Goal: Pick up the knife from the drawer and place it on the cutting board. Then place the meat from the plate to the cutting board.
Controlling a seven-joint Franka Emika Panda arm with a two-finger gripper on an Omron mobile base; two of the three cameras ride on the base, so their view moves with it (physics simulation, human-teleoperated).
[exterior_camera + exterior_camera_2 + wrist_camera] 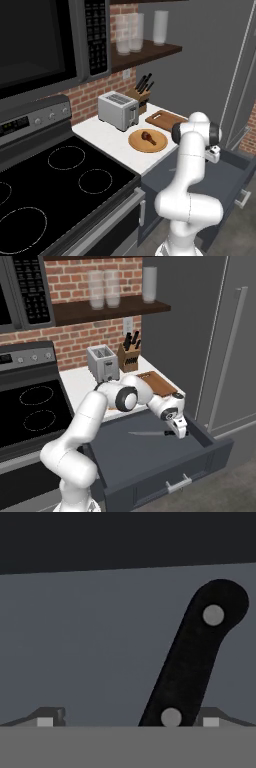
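The drawer [170, 480] stands pulled out, dark slate with a silver bar handle. On its floor lies the knife [146, 432], slim grey blade pointing left, dark handle to the right. My gripper [178, 432] is lowered into the drawer right over that handle, jaws open. In the hand view the black riveted knife [197, 652] handle runs up between my fingertips [50, 718], closer to the right one, with nothing gripped. On the counter, the meat [147, 136] rests on the round tan plate [136, 145]. The reddish-brown cutting board [165, 119] lies just behind it.
A silver toaster [118, 111] and a wooden knife block [140, 97] stand at the brick wall behind the plate. A black stovetop [60, 185] lies to the left. A tall grey fridge [225, 341] flanks the drawer's right side. Glasses stand on the shelf [110, 308] above.
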